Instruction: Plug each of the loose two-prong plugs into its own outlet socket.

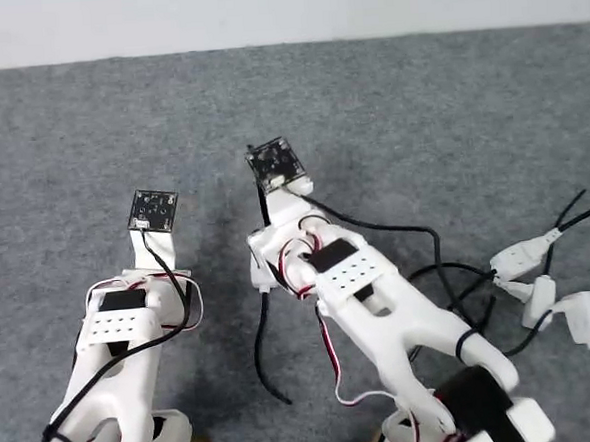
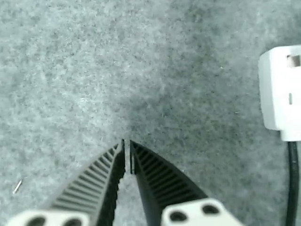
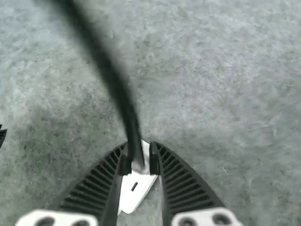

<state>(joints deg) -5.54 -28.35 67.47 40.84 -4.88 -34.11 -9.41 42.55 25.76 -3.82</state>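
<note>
RISK OF A SLIP: The right arm's jaws are clamped on a small white plastic connector body [image 3: 134,188], pinching it at the neck where its black rubber cord [image 3: 113,84] leaves. Whether it is a two-prong plug or a socket end cannot be told. The hold is narrow and close to the cord, so the piece could twist or slide between the jaws once pushed against a mate. The cord, which rises forward from the jaws, could also drag the piece off line or snag.

Just beside those jaws, the left arm's jaws are closed on nothing, tips over the grey felt-covered table [image 1: 419,123]. With no partner piece held there, a push from the right would likely shove a loose socket away rather than seat the prongs. A white slotted block [image 2: 280,89] on a black cord sits just to one side of the left arm's jaws and looks to be a separate socket lying on the table.

Well apart from both pairs of jaws, out past the right arm [image 1: 380,306], a tangle of loose white plugs and sockets [image 1: 540,291] lies on crossed black leads [image 1: 459,276]. None looks mated, and the crossed leads stand in the way of a clean pick.
</note>
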